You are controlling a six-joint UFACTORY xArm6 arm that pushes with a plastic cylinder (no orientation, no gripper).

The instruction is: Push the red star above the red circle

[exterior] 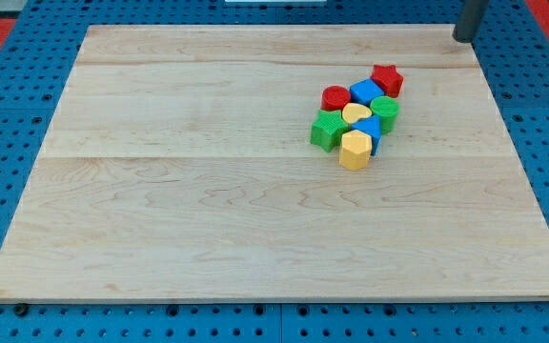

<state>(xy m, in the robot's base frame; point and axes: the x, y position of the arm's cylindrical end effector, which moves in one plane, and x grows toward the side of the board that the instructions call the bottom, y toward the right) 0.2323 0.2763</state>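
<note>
The red star (387,79) lies at the top right of a tight cluster of blocks on the wooden board (208,191). The red circle (335,97) is at the cluster's upper left, left of and slightly below the star. A blue block (366,92) sits between them. My tip (463,38) is at the board's top right corner, well right of and above the star, apart from every block.
The cluster also holds a green star-like block (328,129), a yellow heart (355,113), a green round block (385,109), a second blue block (369,131) and a yellow hexagon (355,151). A blue pegboard (8,143) surrounds the board.
</note>
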